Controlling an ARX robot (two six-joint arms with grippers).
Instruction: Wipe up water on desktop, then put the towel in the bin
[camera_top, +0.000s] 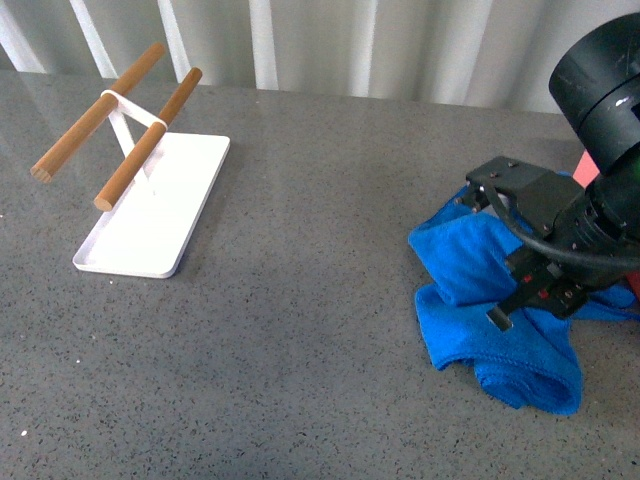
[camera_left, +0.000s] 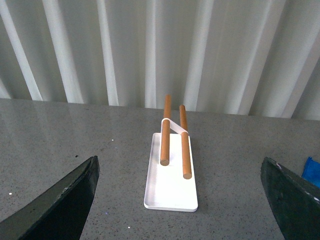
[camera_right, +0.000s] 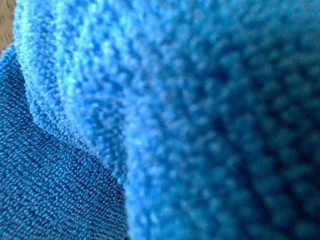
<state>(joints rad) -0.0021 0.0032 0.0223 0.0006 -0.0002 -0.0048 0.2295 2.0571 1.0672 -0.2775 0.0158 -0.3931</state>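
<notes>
Front view showed the towel (camera_top: 487, 305) lying bunched and folded over itself on the counter (camera_top: 300, 330), well over on the robot's right side. The right hand (camera_top: 512, 292) was pressed down into the folds near the middle of the cloth. Its fingers were sunk in the blue pile, so I could not tell whether it was closed on the towel or only resting on it. The right wrist view gave nothing but blue plush filling the picture, very close and blurred.

Just behind the right arm a small patch of pink showed, most likely a corner of the bin (camera_top: 586, 168); the rest of it was hidden. The towel was on the counter, not in the bin.

No puddle or wet streak could be made out on the speckled surface, so wiping seemed either under way or nearly done. Lifting the towel and dropping it in the bin was left to do.

Across the counter, on the left, stood a white tray (camera_top: 170, 235) with two wooden bars (camera_top: 140, 130), well apart from the towel. The left hand (camera_left: 178, 165) hung above the counter facing the tray, fingers spread wide and holding nothing.
</notes>
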